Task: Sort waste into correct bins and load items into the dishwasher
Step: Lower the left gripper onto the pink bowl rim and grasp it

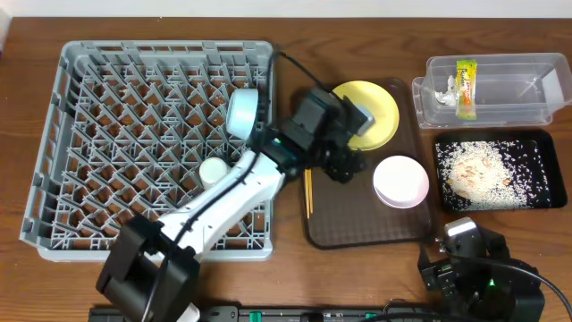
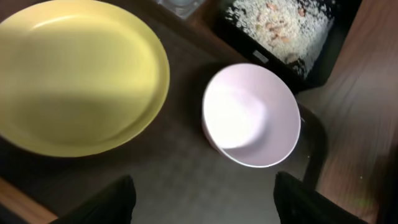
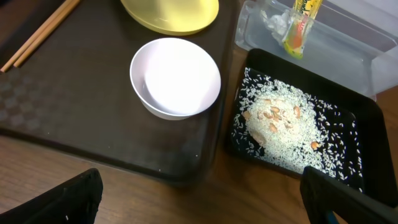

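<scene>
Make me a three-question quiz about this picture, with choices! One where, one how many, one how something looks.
1. Where is the snack wrapper?
A in the clear tub
B in the black tray
C on the yellow plate
2. How many dishes sit in the grey rack?
A none
B two
C five
3. How is the white bowl?
A upside down
B upright and empty
C broken
Answers:
1 A, it lies in the tub beside the tissue.
2 B, a blue bowl and a white cup.
3 B, its clean inside faces up.
</scene>
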`<state>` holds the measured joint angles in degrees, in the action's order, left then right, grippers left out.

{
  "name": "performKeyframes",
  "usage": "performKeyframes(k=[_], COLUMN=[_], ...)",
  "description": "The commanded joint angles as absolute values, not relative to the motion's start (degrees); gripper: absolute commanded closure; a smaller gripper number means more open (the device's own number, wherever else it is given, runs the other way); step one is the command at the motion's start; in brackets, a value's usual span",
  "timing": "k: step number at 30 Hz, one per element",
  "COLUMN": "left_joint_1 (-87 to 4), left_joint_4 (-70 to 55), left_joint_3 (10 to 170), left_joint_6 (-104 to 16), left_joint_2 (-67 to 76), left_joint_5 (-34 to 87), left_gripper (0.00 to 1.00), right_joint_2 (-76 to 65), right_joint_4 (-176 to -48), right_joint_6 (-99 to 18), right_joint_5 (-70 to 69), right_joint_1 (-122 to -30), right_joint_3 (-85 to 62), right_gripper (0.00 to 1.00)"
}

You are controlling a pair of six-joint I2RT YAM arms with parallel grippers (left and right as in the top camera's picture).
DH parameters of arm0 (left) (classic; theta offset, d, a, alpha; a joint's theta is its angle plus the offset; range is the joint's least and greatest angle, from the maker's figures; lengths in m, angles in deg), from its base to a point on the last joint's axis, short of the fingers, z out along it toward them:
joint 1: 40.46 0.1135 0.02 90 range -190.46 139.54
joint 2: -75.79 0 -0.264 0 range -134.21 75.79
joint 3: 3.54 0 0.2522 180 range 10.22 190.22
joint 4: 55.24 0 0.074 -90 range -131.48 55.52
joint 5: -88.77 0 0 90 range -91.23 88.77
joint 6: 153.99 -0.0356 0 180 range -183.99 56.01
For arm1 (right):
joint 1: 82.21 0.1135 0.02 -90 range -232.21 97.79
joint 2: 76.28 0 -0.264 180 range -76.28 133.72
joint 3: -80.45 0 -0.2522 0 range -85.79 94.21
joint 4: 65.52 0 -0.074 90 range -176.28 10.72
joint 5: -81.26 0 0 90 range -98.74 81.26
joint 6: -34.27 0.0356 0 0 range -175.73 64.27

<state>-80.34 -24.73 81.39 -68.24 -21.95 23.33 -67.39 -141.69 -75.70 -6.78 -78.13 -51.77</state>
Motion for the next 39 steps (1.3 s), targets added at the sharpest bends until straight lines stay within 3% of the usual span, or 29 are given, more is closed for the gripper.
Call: performKeyframes(k=[1, 12, 39], left_joint_1=[-82.3, -85.4, -93.0], left_joint_4=[-24.4, -24.4, -30.9], left_joint_3=[83.1, 83.1, 83.1], left_joint_6=[-69.9, -69.9, -65.1], left_joint_2=[-23.2, -28.4, -34.0], left_joint_5=[18.6, 15.9, 6.6], left_gripper=[0.29, 0.35, 0.36], right_joint_2=[-67.4, -67.4, -67.4], right_joint_4=[-141.9, -141.9, -141.9], right_joint_6=[-76.1, -76.1, -76.1], right_joint_5=[-6.3, -6.3, -6.3], right_joint_1=[-78.5, -78.5, -78.5], right_joint_3=[-51.8, -51.8, -51.8], right_gripper=[0.01, 0.01, 0.01])
